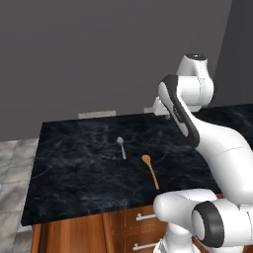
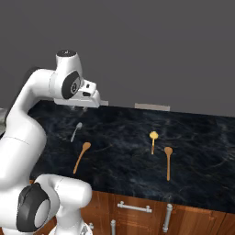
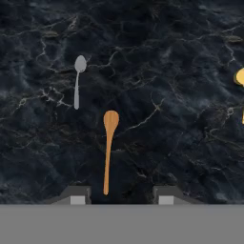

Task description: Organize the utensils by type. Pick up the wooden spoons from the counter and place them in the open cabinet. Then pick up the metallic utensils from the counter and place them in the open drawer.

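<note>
While the gripper hovers apart, wooden spoon lies beneath — untouched.

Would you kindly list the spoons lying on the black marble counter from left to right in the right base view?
Small silver-grey metal spoon → slim orange-brown wooden spoon nearest the arm → small gold metal spoon → orange-brown wooden spoon farthest right.
</note>
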